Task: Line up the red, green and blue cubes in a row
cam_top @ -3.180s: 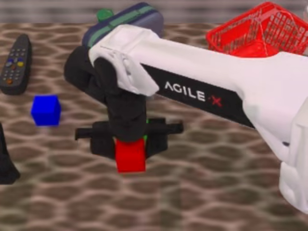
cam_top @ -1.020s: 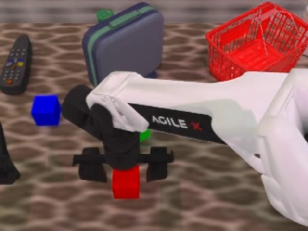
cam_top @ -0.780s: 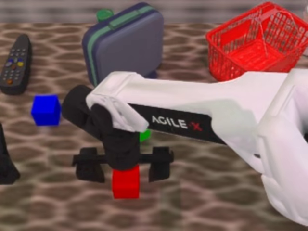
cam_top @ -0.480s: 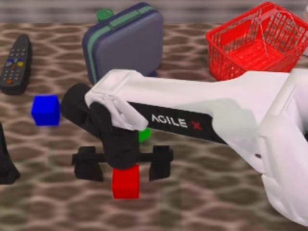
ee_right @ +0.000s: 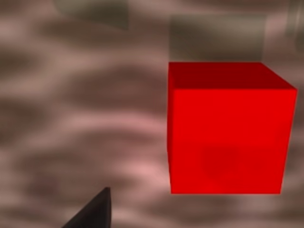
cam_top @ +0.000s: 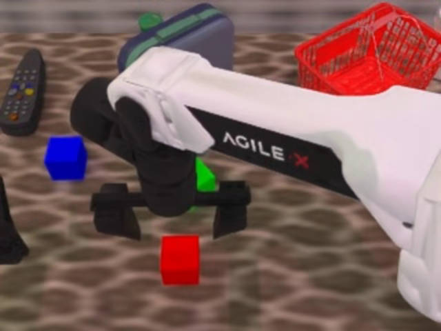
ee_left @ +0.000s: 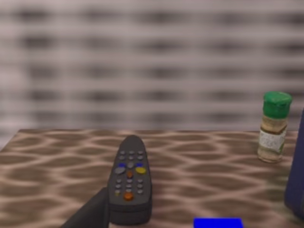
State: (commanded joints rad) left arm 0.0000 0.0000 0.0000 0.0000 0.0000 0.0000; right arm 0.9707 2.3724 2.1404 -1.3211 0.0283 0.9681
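Since last look: right gripper (cam_top: 171, 219) has lifted off the red cube (cam_top: 180, 259) and pulled back toward the green cube (cam_top: 204, 176); before, it was right down over the red one, now that cube sits free on the worktop (cam_top: 303, 276).

Top view, right gripper: fingers spread wide, holding nothing, hovering between the red cube and the green cube.

Top view, red cube: on the worktop just on the near side of the green cube, apart from the gripper's fingers.

Top view, green cube: mostly hidden under the right arm, only a corner peeking out.

Top view, blue cube (cam_top: 65, 157): well to the left of the green cube, sitting alone.

Top view, other stuff: remote (cam_top: 23, 89) is left of and farther back than the green cube, navy case (cam_top: 200, 31) is behind it, red basket (cam_top: 368, 49) is far back and to its right.

Top view, left gripper (cam_top: 7, 234): parked at the left edge, well left of the green cube; can't tell its finger state.

Left wrist view: remote (ee_left: 129, 180) up close, a sliver of the blue cube (ee_left: 218, 222) beside it, spice jar (ee_left: 274, 126) with a green lid farther back.

Right wrist view: red cube (ee_right: 230, 128) fills the frame, resting on the worktop, with nothing gripping it; one dark fingertip (ee_right: 92, 211) is off to the side, not touching.
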